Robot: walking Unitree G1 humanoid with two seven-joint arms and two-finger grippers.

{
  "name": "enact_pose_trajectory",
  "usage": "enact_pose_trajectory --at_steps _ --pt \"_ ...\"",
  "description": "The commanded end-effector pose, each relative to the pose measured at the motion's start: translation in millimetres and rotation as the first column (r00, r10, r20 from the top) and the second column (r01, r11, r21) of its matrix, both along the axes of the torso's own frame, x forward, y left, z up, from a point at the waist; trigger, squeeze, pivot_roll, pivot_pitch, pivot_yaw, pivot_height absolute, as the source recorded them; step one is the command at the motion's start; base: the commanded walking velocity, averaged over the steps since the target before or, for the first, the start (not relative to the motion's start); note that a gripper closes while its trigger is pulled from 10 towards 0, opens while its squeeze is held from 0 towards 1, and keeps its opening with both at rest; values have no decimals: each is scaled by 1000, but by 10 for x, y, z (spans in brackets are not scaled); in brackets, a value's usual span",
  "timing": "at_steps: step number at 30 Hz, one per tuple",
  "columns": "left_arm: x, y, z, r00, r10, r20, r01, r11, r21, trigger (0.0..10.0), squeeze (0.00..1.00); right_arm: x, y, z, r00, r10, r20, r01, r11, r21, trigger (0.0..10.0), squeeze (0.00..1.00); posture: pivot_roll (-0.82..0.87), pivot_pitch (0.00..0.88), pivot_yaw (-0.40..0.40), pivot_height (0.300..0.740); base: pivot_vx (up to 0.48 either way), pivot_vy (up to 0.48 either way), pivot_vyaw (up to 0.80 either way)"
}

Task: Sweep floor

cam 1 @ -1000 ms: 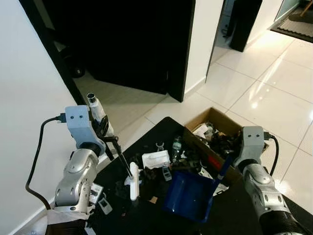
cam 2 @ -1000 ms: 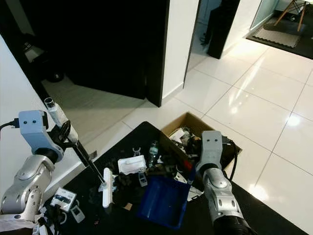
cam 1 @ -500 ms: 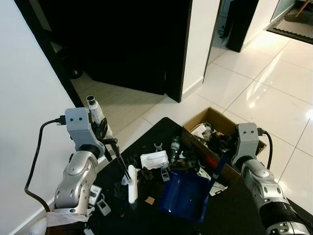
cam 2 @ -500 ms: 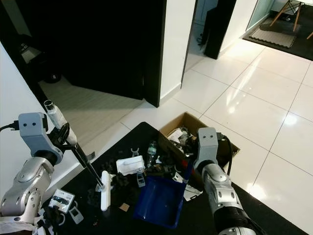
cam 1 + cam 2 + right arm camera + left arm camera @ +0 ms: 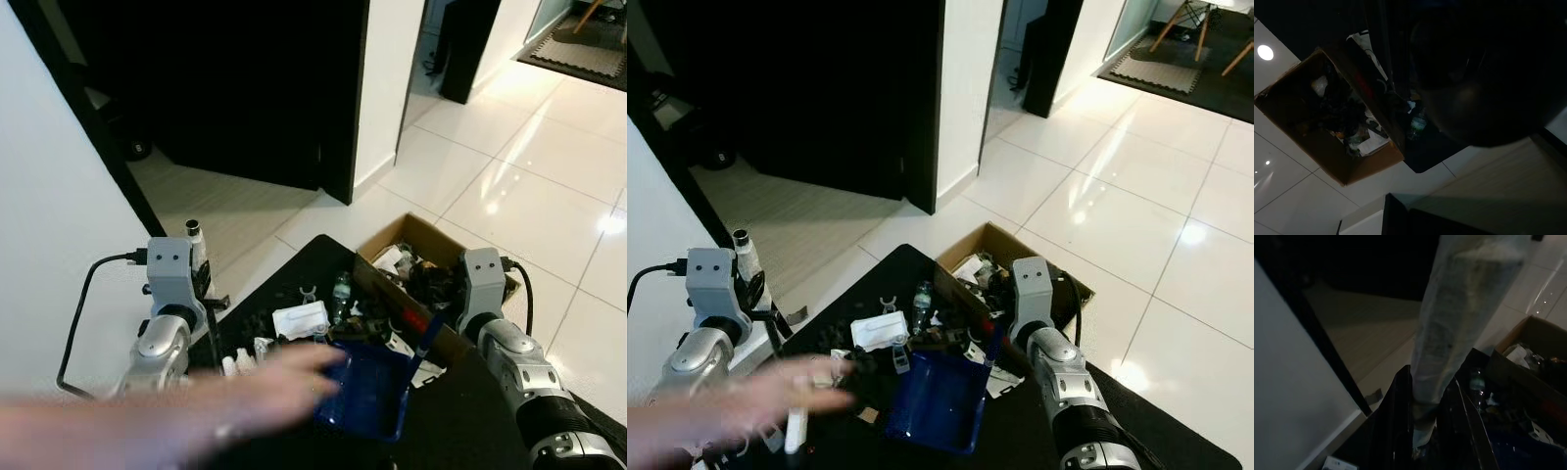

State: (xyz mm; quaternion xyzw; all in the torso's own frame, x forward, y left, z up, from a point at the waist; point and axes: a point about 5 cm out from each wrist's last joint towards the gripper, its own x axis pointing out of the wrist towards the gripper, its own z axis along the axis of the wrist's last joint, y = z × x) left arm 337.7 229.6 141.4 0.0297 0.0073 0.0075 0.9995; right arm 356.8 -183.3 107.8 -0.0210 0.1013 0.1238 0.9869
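My left gripper [image 5: 1426, 427] is shut on the broom's pale wrapped handle [image 5: 1459, 308], and its black fingers [image 5: 1399, 416] clasp it low down. In the left eye view the handle [image 5: 195, 247] stands nearly upright beside the left arm [image 5: 172, 294]. The white broom head [image 5: 795, 431] lies on the black mat [image 5: 299, 262], partly hidden. A blue dustpan [image 5: 364, 388] rests on the mat with scattered litter [image 5: 300, 319] along its far edge. My right gripper [image 5: 437, 319] is shut on the dustpan's blue handle [image 5: 425, 340].
A person's blurred hand [image 5: 265, 387] and forearm reach in over the mat from the lower left. An open cardboard box [image 5: 428, 238] full of junk stands on the mat's far right edge. A plastic bottle [image 5: 340, 289] lies by it. White wall on the left, dark doorway [image 5: 245, 88] ahead, glossy tiles to the right.
A person's hand has swung in across the lower left, covering the broom head. The broom handle now stands more upright and closer to me. The camera has shifted a little.
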Motion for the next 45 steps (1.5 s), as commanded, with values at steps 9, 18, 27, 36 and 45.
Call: enact_pose_trajectory --at_steps 9,18,27,36,45 --pt "268 97 324 989 -90 120 75 990 121 10000 0 -174 110 -127 993 117 -18 -116 991 63 10000 0 7 357 79 740 0 0 0" --pt "416 187 698 975 -81 206 47 985 167 10000 0 -240 42 -101 993 116 -8 -115 992 51 10000 0 -35 389 86 740 0 0 0" --pt "344 550 880 970 -74 232 8 962 273 10000 0 -299 40 -98 992 122 -18 -121 992 47 10000 0 -45 383 65 740 0 0 0" --pt "264 462 193 999 -29 37 18 961 277 10000 0 -328 79 -33 990 140 -9 -139 989 53 10000 0 -85 430 45 740 0 0 0" --pt "214 332 -142 999 -17 -32 16 1000 -20 10000 0 -464 31 48 990 141 8 -142 988 59 10000 0 -116 476 52 740 0 0 0"
